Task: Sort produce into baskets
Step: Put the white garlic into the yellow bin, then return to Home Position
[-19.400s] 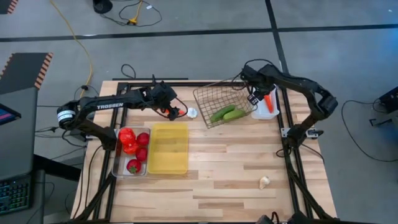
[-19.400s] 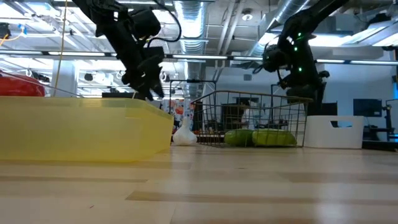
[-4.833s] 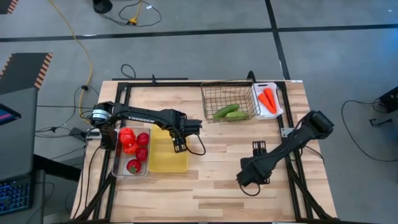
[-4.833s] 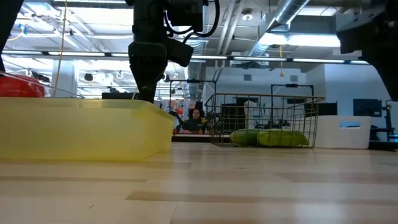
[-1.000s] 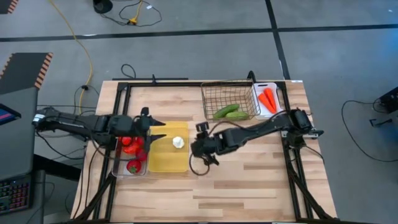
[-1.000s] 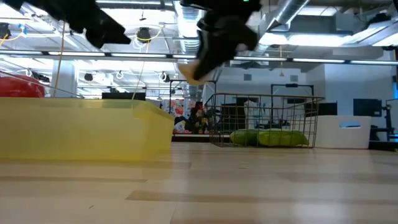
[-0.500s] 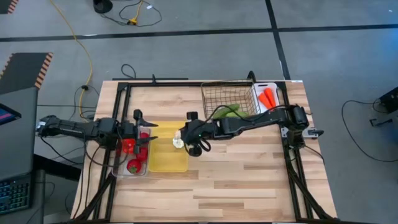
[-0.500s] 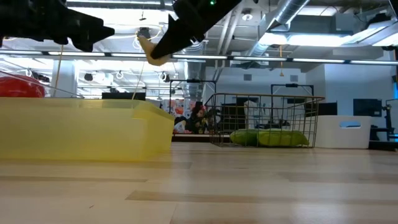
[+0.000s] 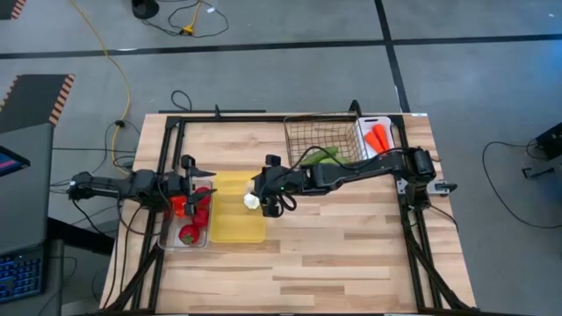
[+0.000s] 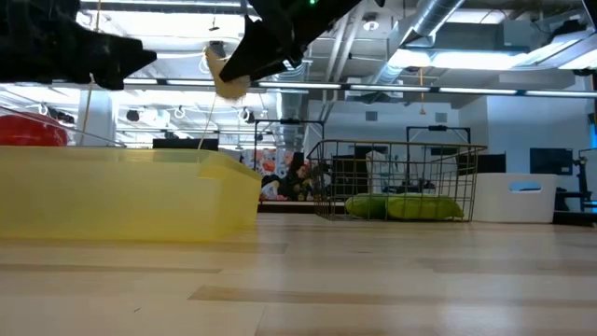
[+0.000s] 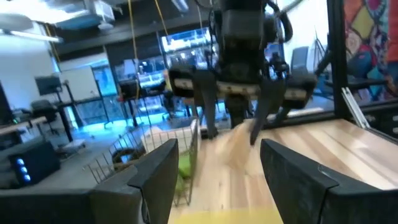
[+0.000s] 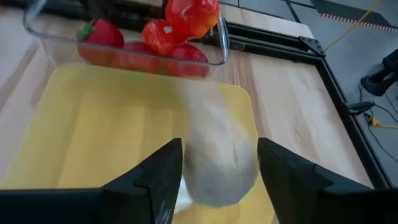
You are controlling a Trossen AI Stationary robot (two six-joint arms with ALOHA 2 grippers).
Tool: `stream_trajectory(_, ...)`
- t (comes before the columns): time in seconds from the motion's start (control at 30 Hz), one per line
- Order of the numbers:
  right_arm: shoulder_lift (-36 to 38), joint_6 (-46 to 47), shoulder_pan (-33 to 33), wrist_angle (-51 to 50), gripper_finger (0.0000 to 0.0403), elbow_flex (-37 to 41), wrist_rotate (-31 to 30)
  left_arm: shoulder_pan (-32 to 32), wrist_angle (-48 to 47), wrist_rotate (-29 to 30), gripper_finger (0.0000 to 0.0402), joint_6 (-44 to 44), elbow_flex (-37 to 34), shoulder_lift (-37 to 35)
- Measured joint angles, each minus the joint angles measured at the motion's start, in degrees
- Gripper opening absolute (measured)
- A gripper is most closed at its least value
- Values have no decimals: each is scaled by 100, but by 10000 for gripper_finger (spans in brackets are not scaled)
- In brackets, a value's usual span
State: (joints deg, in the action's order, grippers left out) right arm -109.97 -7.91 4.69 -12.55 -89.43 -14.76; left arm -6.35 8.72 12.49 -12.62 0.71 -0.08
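My right gripper [image 9: 262, 195] hangs open over the right part of the yellow tray [image 9: 230, 224]. A white garlic piece [image 12: 217, 155] shows blurred between its fingers, high above the tray in the low view [image 10: 224, 73]. Another white garlic piece [image 9: 251, 201] lies in the tray. My left gripper [image 9: 200, 182] is open and empty, drawn back over the clear bin [image 9: 167, 235] of red tomatoes [image 9: 188, 233]. Green cucumbers [image 9: 327, 156] lie in the wire basket [image 9: 299, 132]. Orange carrots [image 9: 378, 138] lie in the white tray [image 9: 370, 121]. My right gripper has the garlic piece [image 12: 214, 134] between its two fingers, which slant down from the table's right. The piece is clear of the tray and blurred. Whether the fingers touch it, I cannot tell.
The clear bin and the yellow tray stand side by side at the table's left. The wire basket and the white tray stand at the far right. Bare wood [image 9: 334, 254] fills the near half of the table.
My right gripper has carried the garlic piece toward the table's left and a little toward the far edge, from the bare wood at the near right to over the yellow tray, tipping as it went. My left arm has drawn back toward the left edge and risen.
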Motion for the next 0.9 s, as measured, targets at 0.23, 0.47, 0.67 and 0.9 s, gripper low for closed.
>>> stream_trajectory(0.23,0,209,-38,262,249,0,-2,0,-84,20,214,173,-13,91)
stream_trajectory(0.47,307,250,-152,-232,249,7,-12,0,-293,165,214,198,-15,73)
stream_trajectory(0.67,1279,488,-349,-1006,249,111,-15,0,-416,186,214,328,-18,74)
stream_trajectory(0.9,2961,780,-764,-597,249,1865,-28,2,-414,574,214,381,-20,74)
